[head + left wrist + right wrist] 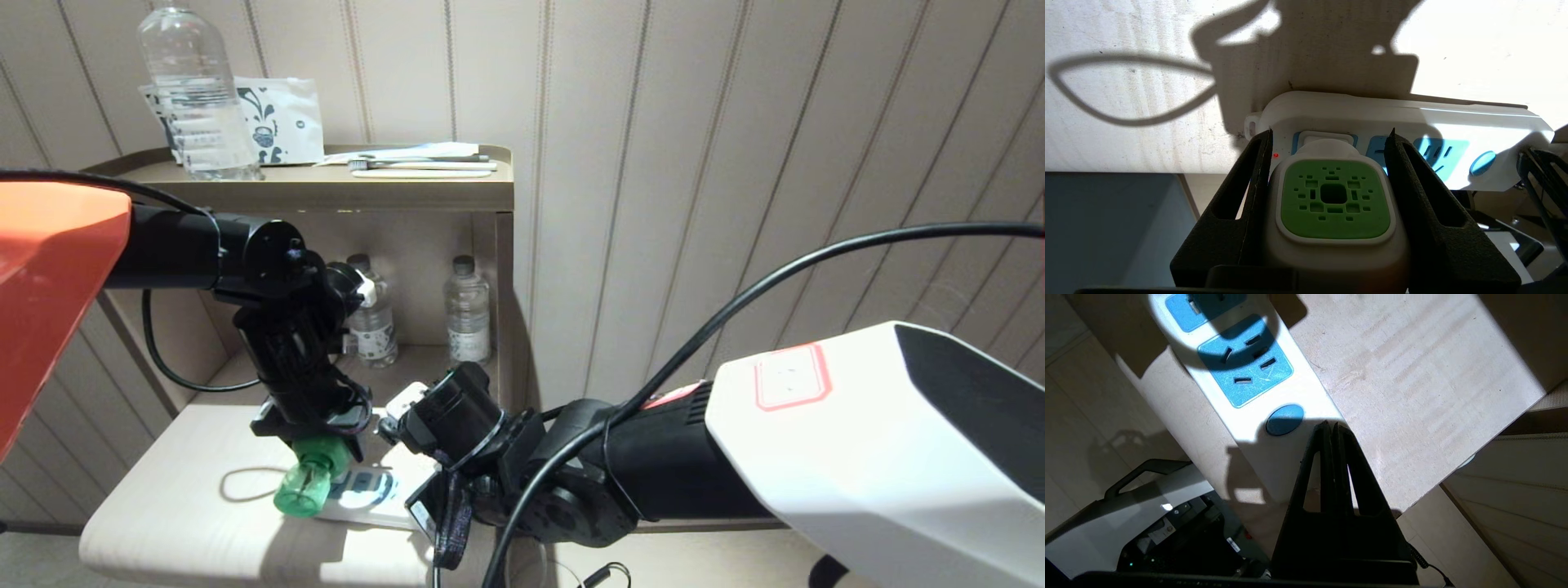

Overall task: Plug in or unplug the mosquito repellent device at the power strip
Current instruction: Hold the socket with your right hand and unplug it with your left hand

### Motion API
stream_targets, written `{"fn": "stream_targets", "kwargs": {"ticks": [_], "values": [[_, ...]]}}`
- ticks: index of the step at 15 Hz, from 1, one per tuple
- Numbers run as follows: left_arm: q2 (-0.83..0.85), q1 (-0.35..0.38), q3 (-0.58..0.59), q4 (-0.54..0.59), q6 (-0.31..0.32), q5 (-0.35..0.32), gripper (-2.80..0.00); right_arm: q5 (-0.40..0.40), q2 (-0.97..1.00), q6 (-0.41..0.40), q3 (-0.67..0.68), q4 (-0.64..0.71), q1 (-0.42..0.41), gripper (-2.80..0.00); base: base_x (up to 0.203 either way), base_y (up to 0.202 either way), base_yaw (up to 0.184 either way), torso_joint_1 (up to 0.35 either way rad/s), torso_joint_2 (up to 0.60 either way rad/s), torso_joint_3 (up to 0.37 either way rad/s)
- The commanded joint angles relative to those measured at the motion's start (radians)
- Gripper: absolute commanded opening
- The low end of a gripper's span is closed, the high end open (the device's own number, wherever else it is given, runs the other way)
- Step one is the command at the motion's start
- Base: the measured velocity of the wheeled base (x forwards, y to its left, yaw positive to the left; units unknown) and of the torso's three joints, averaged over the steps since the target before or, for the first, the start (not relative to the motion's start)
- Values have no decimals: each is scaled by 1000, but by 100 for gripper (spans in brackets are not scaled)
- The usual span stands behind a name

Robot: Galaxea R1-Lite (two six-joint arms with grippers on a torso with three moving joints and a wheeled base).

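In the head view we see the left end effector [314,445] over the pale worktop [163,523], clamped on the mosquito repellent device [304,483], whose green bottle tilts out toward 7 o'clock. The left wrist view shows both dark fingers [1249,192] pressed against the white sides of the device, its green square face turned to the camera and its plug end seated in the first socket of the power strip [1412,118]; a small red light [1276,155] glows beside that socket. The strip lies flat on the worktop, at 3 o'clock from the bottle in the head view. The right end effector [1333,426] hangs with its fingers pressed together, tips just beside the strip's round blue button [1285,419]. A shelf [343,192] behind carries water bottles [467,314].
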Motion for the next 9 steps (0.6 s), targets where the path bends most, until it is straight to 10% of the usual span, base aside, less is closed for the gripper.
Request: {"fn": "stream_targets", "kwargs": {"ticks": [1, 9], "values": [[-3, 0, 1, 6, -3, 0, -280, -1, 18, 3, 0, 0, 1, -280, 0, 0, 0, 0, 0, 0], [-6, 0, -13, 5, -3, 0, -280, -1, -15, 6, 66, -1, 16, -280, 0, 0, 0, 0, 0, 0]]}}
